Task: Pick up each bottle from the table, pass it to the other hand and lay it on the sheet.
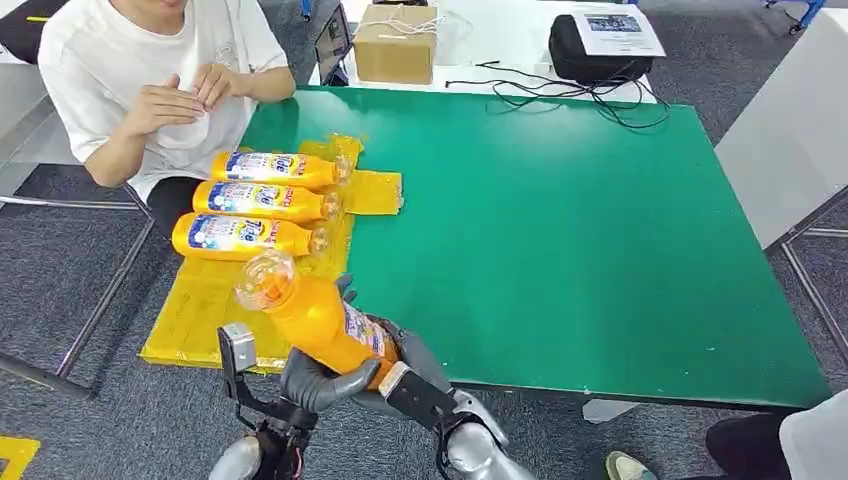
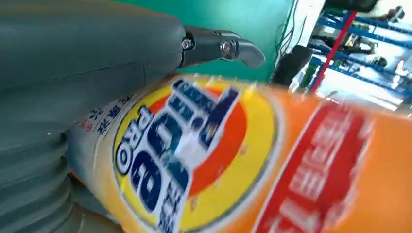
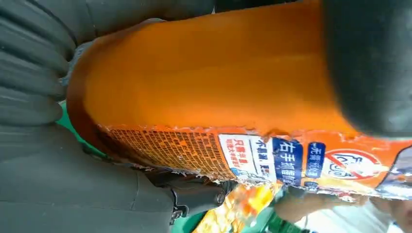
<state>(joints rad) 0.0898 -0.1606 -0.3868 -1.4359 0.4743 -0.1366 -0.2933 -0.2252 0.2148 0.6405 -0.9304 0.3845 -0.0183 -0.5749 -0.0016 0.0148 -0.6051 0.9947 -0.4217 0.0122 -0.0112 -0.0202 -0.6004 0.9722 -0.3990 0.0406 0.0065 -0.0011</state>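
Both hands, left hand [image 1: 318,378] and right hand [image 1: 405,362], grip the orange bottle [image 1: 320,318] near the sheet [image 1: 200,310]; the left wrist view reads its front label [image 2: 194,155]

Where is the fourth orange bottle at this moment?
In the head view, both hands grip the orange bottle at the table's near edge, just before the three bottles lying on the yellow sheet.

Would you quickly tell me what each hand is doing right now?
Left hand: grips the bottle near its base.
Right hand: also grips the same bottle.
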